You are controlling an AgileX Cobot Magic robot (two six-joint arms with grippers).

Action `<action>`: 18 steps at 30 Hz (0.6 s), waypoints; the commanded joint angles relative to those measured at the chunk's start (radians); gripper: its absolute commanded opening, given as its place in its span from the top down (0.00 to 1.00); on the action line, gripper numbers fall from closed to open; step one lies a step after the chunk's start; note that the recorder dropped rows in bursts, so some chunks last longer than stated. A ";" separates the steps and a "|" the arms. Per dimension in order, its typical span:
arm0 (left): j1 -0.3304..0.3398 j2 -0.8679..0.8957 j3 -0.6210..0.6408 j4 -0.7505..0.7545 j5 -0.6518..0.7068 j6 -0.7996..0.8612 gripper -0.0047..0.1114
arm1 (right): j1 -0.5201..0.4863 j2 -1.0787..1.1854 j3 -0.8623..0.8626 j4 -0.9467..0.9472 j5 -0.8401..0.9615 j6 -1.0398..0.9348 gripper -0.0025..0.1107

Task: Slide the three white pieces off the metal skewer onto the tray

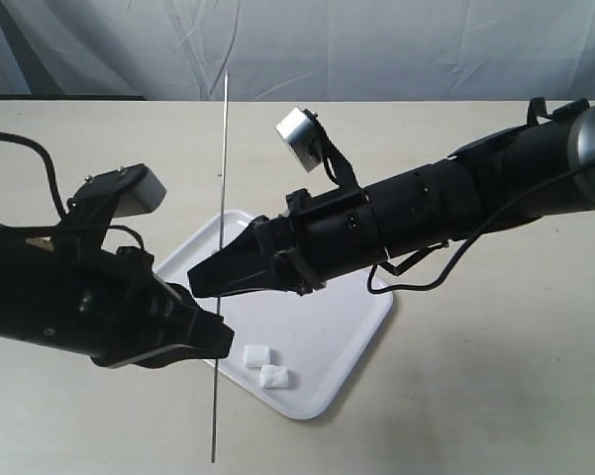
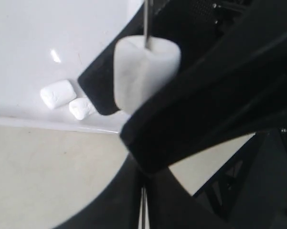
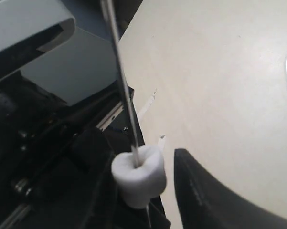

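The metal skewer [image 1: 222,178] stands nearly upright over the near-left corner of the tray [image 1: 347,327]. My left gripper [image 1: 218,334] is shut on its lower part; the rod runs between the closed jaws [image 2: 143,210]. One white piece [image 3: 139,174] is still threaded on the skewer [image 3: 119,76], just above that grip. My right gripper [image 1: 202,282] is open with the piece [image 2: 145,71] between its fingers; a gap shows beside one finger [image 3: 205,200]. Two more white pieces [image 1: 256,355] [image 1: 274,376] lie side by side on the tray, also seen in the left wrist view [image 2: 58,93] [image 2: 82,108].
The tray lies on a beige tabletop [image 1: 495,376] with a grey cloth backdrop [image 1: 376,49] behind it. A black cable [image 1: 431,267] hangs under the right arm, and another [image 1: 40,158] loops at the far left.
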 commanded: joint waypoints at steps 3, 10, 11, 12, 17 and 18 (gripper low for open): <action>-0.002 -0.004 -0.005 -0.011 0.010 0.005 0.96 | 0.000 -0.001 -0.001 0.017 0.004 -0.012 0.64; -0.002 -0.004 -0.005 0.021 0.030 0.005 0.96 | 0.000 -0.001 -0.001 0.044 0.004 -0.012 0.68; -0.002 -0.004 -0.005 0.021 0.028 0.005 0.96 | 0.000 -0.001 -0.001 0.044 0.004 -0.012 0.68; -0.002 -0.004 -0.005 0.021 0.024 0.005 0.96 | 0.000 -0.001 -0.001 0.044 0.004 -0.012 0.68; -0.002 -0.004 -0.005 0.027 0.001 0.001 0.96 | 0.000 -0.001 -0.001 0.040 0.004 -0.012 0.68; -0.002 -0.004 -0.005 0.029 -0.004 0.001 0.96 | 0.000 -0.001 -0.001 0.035 0.004 -0.012 0.68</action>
